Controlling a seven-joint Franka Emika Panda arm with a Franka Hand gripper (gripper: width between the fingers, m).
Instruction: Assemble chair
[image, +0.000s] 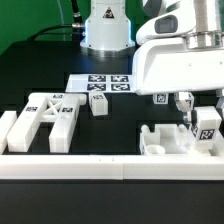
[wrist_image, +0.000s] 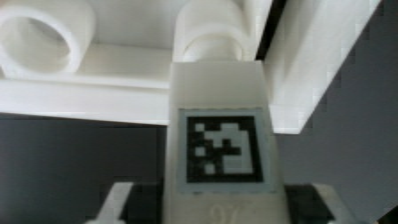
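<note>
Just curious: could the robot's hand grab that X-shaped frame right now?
Probably not yet: the hand is full, shut on a tagged leg beside the white panel. The frame itself lies uncovered, so once the hand is free the way looks open.

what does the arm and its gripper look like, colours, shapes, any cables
The arm is glossy white with bulky, rounded casings. Its white base carries a silver ring near the bottom. A black cable runs off beside the base. The gripper has two pale grey fingers with darker edges.
</note>
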